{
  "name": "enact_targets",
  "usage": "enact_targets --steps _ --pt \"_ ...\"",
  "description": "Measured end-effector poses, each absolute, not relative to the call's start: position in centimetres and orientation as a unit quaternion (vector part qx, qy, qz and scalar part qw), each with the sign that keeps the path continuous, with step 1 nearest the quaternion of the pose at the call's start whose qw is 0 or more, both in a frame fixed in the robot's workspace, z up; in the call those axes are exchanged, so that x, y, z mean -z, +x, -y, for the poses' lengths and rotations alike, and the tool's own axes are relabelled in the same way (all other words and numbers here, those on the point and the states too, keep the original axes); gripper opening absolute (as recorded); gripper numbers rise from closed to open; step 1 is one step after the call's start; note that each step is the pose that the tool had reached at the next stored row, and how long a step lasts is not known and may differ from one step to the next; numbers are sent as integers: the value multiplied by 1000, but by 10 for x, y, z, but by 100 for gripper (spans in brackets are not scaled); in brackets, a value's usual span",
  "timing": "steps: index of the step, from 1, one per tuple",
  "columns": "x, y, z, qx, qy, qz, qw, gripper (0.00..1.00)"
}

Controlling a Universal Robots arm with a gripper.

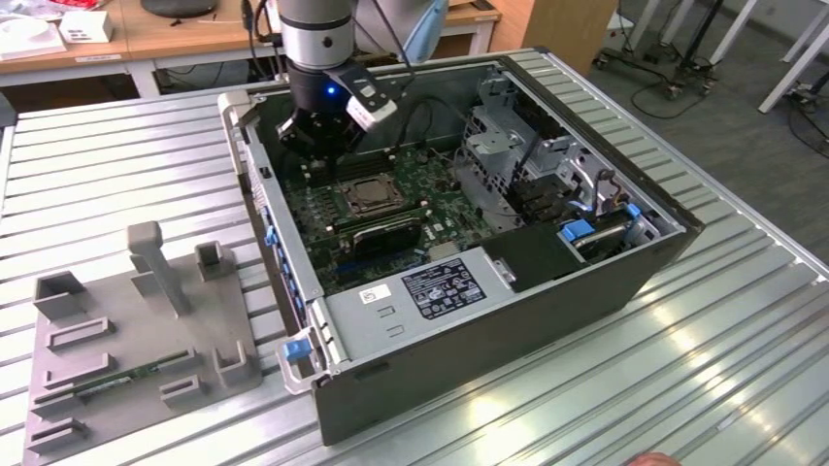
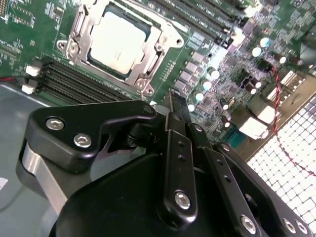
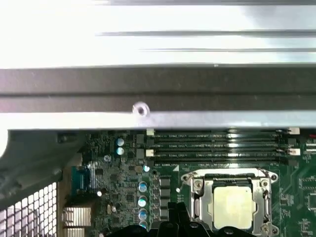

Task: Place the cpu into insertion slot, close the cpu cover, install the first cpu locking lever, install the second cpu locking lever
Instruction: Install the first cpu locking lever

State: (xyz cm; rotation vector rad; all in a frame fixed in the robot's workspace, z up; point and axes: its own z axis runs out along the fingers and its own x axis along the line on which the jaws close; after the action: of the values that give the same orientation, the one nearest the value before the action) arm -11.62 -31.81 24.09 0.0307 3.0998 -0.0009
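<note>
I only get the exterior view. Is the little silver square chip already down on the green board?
Observer: Yes. In both wrist views the small, flat, silver-grey metal cpu lies level on the green circuit board.
Operator: Is the lid thing shut on it?
Observer: The thin silvery metal cover frame lies down around the cpu, and the cpu's top shows through its square window.
Operator: So where's the claw?
Observer: In the second wrist view the black claw sits beside a corner of the cover frame, not over the cpu.
</note>
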Motion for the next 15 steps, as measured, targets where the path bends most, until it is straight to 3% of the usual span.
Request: enact_targets --steps 15 --pt "-241 -119 310 0 10 -1000 21 11"
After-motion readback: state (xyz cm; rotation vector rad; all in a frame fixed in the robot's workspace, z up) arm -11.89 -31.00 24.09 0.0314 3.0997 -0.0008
